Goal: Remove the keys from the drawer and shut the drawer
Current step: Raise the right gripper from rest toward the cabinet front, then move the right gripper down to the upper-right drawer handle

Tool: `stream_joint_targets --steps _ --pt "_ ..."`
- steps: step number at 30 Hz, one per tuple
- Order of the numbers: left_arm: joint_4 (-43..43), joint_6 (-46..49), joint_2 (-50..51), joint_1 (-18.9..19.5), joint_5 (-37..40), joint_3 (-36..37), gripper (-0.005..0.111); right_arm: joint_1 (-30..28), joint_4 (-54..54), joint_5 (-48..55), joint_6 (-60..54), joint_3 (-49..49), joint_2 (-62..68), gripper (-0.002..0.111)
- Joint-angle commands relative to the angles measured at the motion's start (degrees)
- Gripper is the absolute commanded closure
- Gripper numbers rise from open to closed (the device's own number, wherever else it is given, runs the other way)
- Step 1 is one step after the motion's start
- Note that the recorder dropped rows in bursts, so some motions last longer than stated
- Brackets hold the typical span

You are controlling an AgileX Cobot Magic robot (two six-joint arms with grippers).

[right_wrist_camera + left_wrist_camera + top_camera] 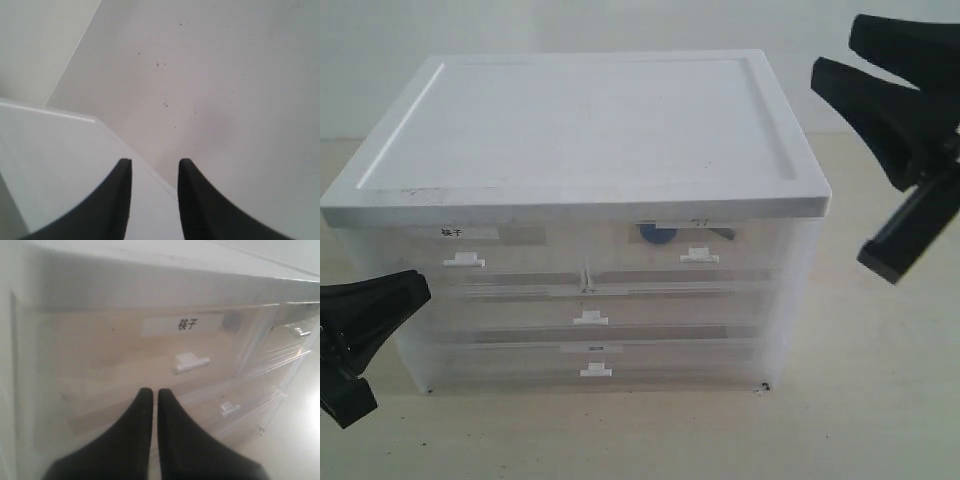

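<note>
Standing on a pale tabletop point(880, 400): one translucent drawer cabinet point(580, 130) with a white lid.

- Drawer point(740, 262): right of the narrow top pair, pushed in flush.
- Right gripper point(835, 50): raised beside the cabinet's upper right corner, jaws apart, holding nothing.
- Left gripper point(151, 392): low before the labelled left drawer point(125, 355), fingers pressed together, empty.
- Keys point(657, 234): inside the drawer, the blue fob and a dark grey piece showing through the front.
- Tab handle point(699, 255): untouched.

Step in hand, as judged: approach, drawer not yet opened. Next move calls for bringing the right gripper down to the tab handle and pulling straight out.
</note>
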Motion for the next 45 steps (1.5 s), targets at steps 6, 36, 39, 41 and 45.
stream_joint_targets --steps 6,36,39,41,45 --pt "-0.36 0.19 0.34 0.12 -0.96 0.16 0.102 18.09 13.62 34.98 -11.18 -22.43 1.35 0.080" --pt "2.52 -1.40 0.34 0.12 -0.96 0.16 0.102 56.32 3.84 96.74 -20.84 -33.57 22.90 0.080" --pt "2.52 -1.40 0.34 0.12 -0.96 0.16 0.102 56.32 -0.75 96.13 -18.16 -29.75 22.90 0.080" --pt "2.52 -1.40 0.34 0.12 -0.96 0.16 0.102 56.32 -5.69 95.49 -14.20 -27.63 22.90 0.080" --pt "2.51 -2.02 0.34 0.12 -0.96 0.16 0.102 56.32 -13.45 94.76 -5.79 -25.67 22.90 0.080"
